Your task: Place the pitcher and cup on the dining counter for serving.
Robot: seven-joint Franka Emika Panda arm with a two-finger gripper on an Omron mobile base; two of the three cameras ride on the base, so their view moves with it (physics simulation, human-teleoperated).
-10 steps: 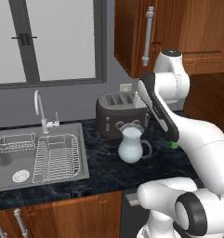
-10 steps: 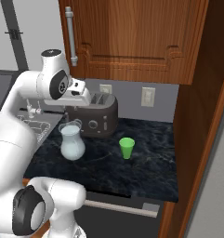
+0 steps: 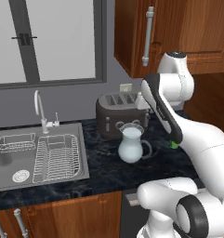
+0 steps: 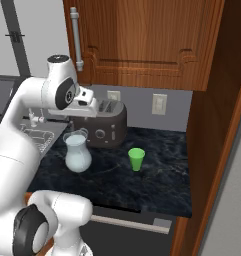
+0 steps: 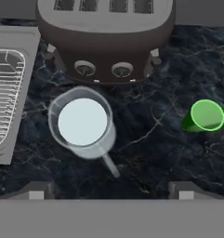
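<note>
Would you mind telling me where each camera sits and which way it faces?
Left base view: behind the arm's left, facing sink, toaster and pitcher; arm rises lower right.
Right base view: behind its right, facing pitcher, toaster and cup; arm rises lower left.
Hand view: on the hand, looking down on pitcher, cup and toaster; open gripper with fingertips at the bottom.
Shared by all: pitcher, toaster, worktop.

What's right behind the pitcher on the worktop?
The dark toaster stands just behind the pitcher, against the wall. The pitcher's rim and neck cover part of the toaster's lower front in the left base view.
</note>
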